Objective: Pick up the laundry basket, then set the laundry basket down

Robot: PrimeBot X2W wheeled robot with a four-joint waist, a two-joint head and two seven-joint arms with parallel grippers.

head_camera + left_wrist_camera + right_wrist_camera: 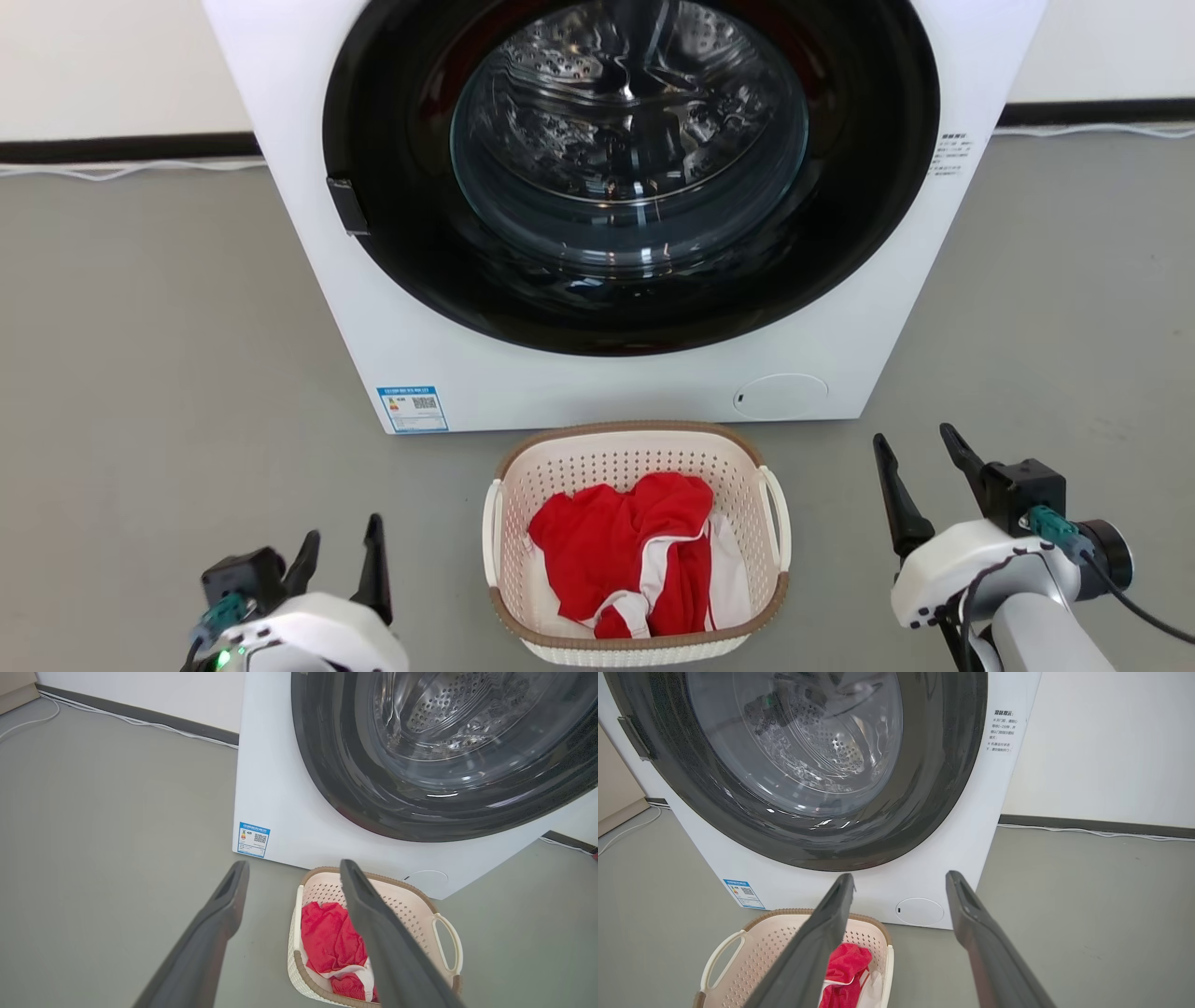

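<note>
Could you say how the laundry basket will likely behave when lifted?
Probably rigid: the laundry basket looks like moulded perforated plastic. Likely light, holding just red and white clothes. Lifted by one loop handle, it may tilt.

Left arm (308,639): jaws apart, empty, pointing forward. Right arm (980,565): jaws apart, empty, pointing forward.

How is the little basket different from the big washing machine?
The basket is much smaller than the washing machine. The basket is open on top with red and white clothes inside; the washing machine has a round glass door on its front. The basket's walls have little holes; the machine's are smooth. Both are whitish and stand on the floor.
</note>
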